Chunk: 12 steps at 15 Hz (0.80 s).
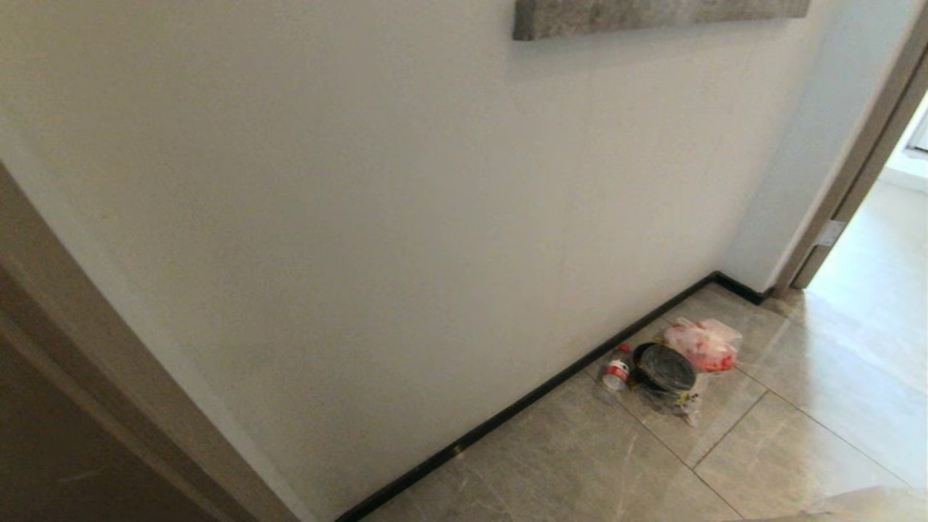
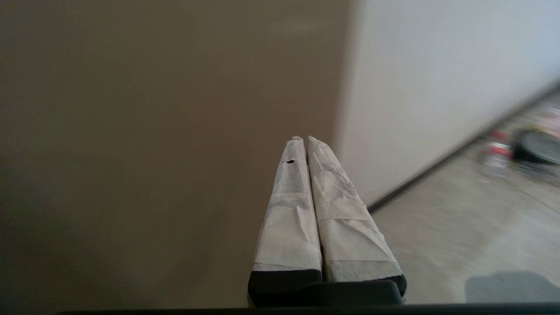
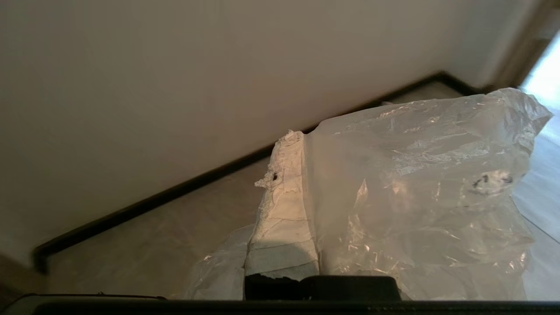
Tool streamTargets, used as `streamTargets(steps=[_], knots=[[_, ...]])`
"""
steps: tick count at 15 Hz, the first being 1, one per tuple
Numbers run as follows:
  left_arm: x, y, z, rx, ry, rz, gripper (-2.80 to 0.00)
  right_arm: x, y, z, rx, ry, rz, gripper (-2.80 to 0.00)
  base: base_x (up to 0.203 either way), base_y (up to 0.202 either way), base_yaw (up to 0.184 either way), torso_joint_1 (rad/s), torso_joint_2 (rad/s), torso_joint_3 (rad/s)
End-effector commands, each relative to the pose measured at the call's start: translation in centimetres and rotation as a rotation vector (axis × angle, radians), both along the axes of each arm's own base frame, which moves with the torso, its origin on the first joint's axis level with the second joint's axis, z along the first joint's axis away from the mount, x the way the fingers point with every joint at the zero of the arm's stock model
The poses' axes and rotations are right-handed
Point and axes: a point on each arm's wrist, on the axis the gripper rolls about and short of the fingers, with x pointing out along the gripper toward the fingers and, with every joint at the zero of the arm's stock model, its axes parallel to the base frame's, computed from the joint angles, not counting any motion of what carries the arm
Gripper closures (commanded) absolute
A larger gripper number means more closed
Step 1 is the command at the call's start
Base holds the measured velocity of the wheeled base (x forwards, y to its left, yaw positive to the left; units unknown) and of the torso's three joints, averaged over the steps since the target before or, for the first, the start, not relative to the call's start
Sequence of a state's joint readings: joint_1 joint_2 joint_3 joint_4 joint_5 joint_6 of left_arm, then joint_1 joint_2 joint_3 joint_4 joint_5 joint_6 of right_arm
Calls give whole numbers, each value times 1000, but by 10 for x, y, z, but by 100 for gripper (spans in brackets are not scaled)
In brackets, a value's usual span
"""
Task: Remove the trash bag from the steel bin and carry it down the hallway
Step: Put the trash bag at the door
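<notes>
No text, number or brand can be read anywhere. The small bottle (image 1: 617, 370) on the floor by the baseboard wears a red and white label, but its print is too small to make out. The pink-red bag (image 1: 702, 344) beside it shows only colour, no legible lettering.

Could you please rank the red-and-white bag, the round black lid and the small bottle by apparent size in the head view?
1-2. Red-and-white bag and black lid: look alike, unranked.
3. Bottle, smallest.
</notes>
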<state>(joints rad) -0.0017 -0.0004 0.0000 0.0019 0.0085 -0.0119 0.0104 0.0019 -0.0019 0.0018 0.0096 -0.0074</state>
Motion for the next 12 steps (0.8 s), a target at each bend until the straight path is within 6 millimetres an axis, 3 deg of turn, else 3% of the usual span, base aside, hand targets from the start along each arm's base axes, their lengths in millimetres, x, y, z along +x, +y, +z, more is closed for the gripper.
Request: streamTargets(steps=[1,12], knots=[[0,0,0,0,2,1,0,0,0,0,0,0,1,0,2,-7,172,7,6,2],[0,0,0,1,1,0,0,0,0,0,-5,-5,2,0,1,-7,175,4,2,2]])
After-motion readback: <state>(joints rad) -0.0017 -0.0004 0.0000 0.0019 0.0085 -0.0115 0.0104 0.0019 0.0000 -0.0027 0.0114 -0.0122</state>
